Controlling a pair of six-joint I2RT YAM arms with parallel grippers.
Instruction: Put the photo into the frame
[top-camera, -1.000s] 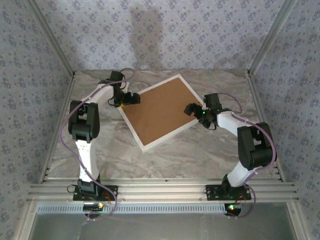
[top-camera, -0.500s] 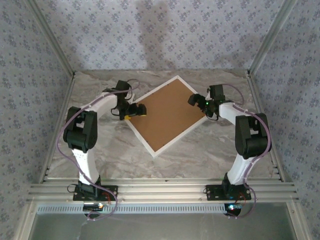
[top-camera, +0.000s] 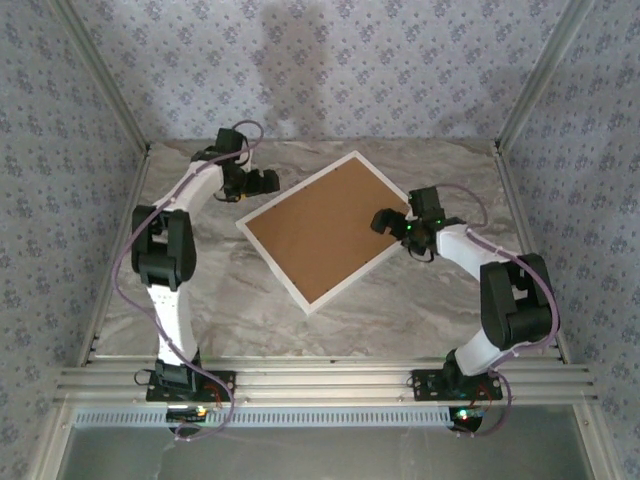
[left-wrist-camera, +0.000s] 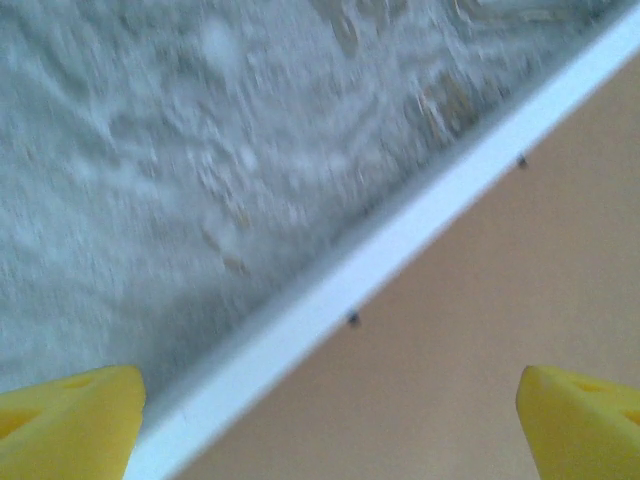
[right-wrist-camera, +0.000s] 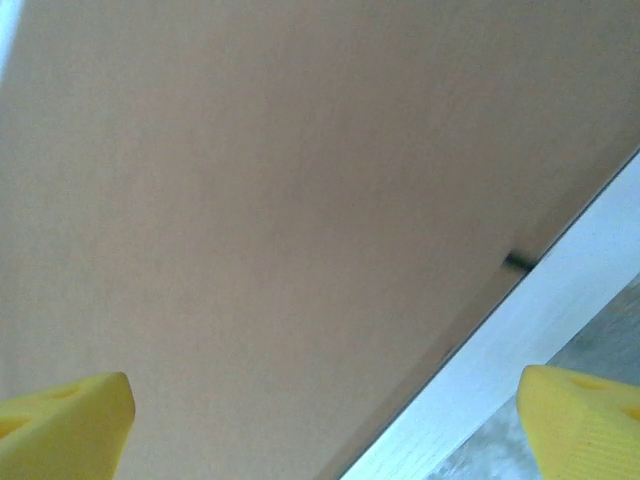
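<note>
top view is showing the whole frame lying flat on the marble table, back side up, with the brown backing board sitting inside the white moulding. it is sitting rotated like a diamond, one corner pointing to the far wall. its long axis is running from near-left to far-right, though the sides are looking close in length.

left gripper is sitting just off the frame's far-left edge, jaws spread wide and gripping nothing. right gripper is sitting over the right corner, jaws also spread wide and gripping nothing.

left wrist view is adding detail: the yellow fingertips are straddling the moulding, which is crossing the gap diagonally. table is lying on the left-finger side, board on the right-finger side. two small dark tabs are showing at the board's edge.

right wrist view is showing mostly board ahead of the fingertips. moulding is running past the right finger, with one dark tab and a sliver of table beyond. can't tell from either wrist view whether the fingers are touching the frame.
</note>
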